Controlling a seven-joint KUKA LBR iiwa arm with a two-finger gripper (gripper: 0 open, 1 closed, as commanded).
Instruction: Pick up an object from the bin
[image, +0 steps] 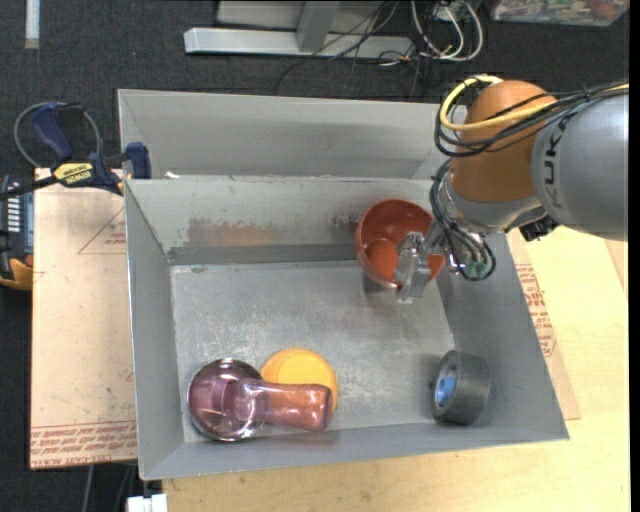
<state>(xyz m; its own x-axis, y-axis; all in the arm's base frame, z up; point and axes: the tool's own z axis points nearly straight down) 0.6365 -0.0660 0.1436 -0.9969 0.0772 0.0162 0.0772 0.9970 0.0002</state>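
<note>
silver-grey rounded arm link (590, 165) with dark lettering on the side, part readable as "ku", and a black fitting at its lower edge. glossy orange dome cover (500, 140) at the wrist, looped over with yellow and black cables (462, 105). small pale grey gripper (410, 272) below, with a bundle of thin wires (478, 262), some green, beside it.

The bin (300, 320) is dull grey metal, its floor speckled with pale scuffs. At its upper right is a red-orange bowl (385, 235), the silvery gripper (412, 265) pale against it, and above that the wrist's orange cover (500, 140). Lower right — a dark grey tape roll (465, 385) with a blue core. Lower left — a yellow-orange disc (298, 368), a translucent purple cup (222, 400) and a salmon-red cylinder (295, 407).
</note>
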